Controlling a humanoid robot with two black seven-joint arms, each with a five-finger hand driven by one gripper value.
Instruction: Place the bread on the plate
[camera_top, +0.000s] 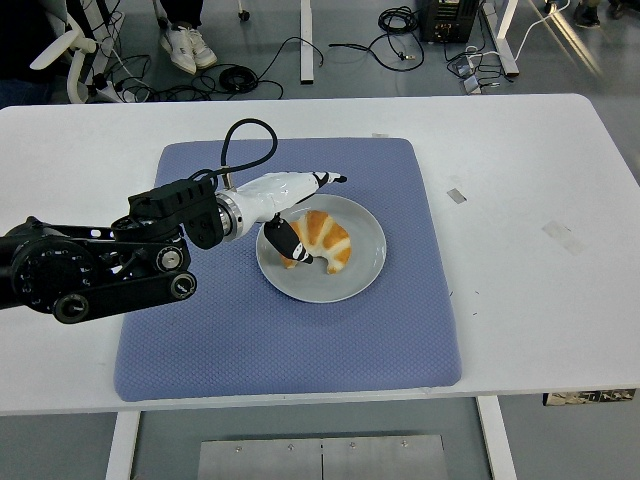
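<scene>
Counter edge: the near rim of the white counter (300, 402) runs along the bottom, bare in front of the mat.
Mat: a blue-grey textured fabric mat (300, 330) covers the middle of the counter and carries the plate.
Left arm: the black left arm (90, 270) comes in from the left edge, low over the mat.
Plate: the round white ceramic plate (352, 278) sits on the mat, just right of the wrist.
Bread: 1 golden-brown striped croissant (322, 238) lies on the plate, toward its left half, so the placing looks done.
Left hand: the white-and-black left hand (292, 205) is spread apart, holding nothing; the thumb (286, 240) touches or nearly touches the croissant's left end, while the other fingers (330, 179) point out over the plate's far rim.
Risk: if the thumb drags on withdrawal, it could roll the croissant or shift the plate, because they sit so close.
Right arm: not visible.
Far counter: 2 small tape scraps (456, 195) lie well right of the mat.
</scene>
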